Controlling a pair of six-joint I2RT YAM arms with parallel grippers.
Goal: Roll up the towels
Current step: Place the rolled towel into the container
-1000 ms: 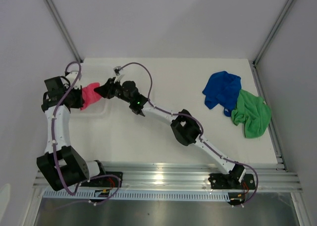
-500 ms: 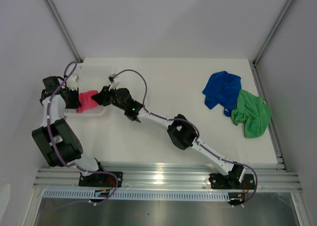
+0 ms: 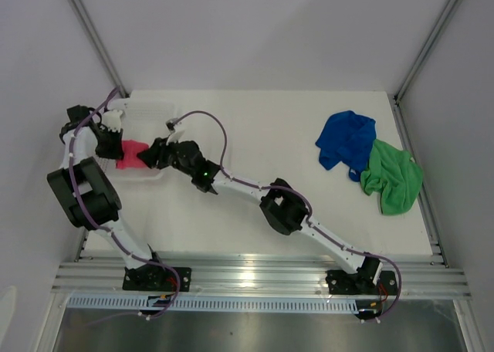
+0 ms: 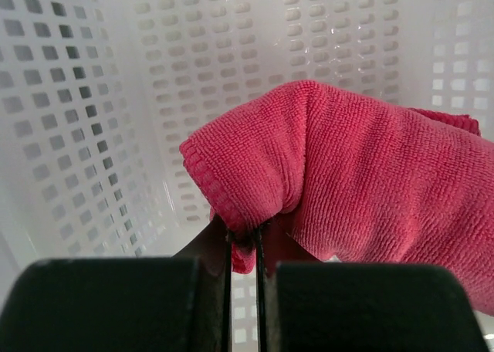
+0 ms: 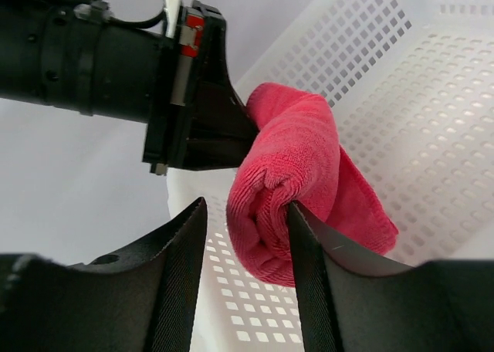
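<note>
Three towels show from above: the blue towel [image 3: 347, 140] and the green towel [image 3: 395, 181] lie crumpled and touching near the right edge of the white surface [image 3: 255, 128], while the pink-red towel [image 3: 133, 154] sits far left, inside the white mesh basket [image 3: 148, 111]. Both arms reach to that basket. The left tool [image 4: 244, 248] has its fingers drawn almost together, pinching a folded, hemmed edge of the pink-red towel [image 4: 363, 182] between them, with the perforated basket wall [image 4: 116, 97] behind. From the other side, the right tool [image 5: 247, 205] stands spread around the rolled end of the pink-red towel [image 5: 297, 159]; one finger touches the cloth, the other is just beside it with a sliver of gap, so it brackets the roll rather than clamping it. In that view the towel forms a loose roll held above the basket floor [image 5: 432, 136], with a flap hanging along its lower side. In the top view the left tool [image 3: 108, 145] and right tool [image 3: 151, 156] face each other across the towel.
</note>
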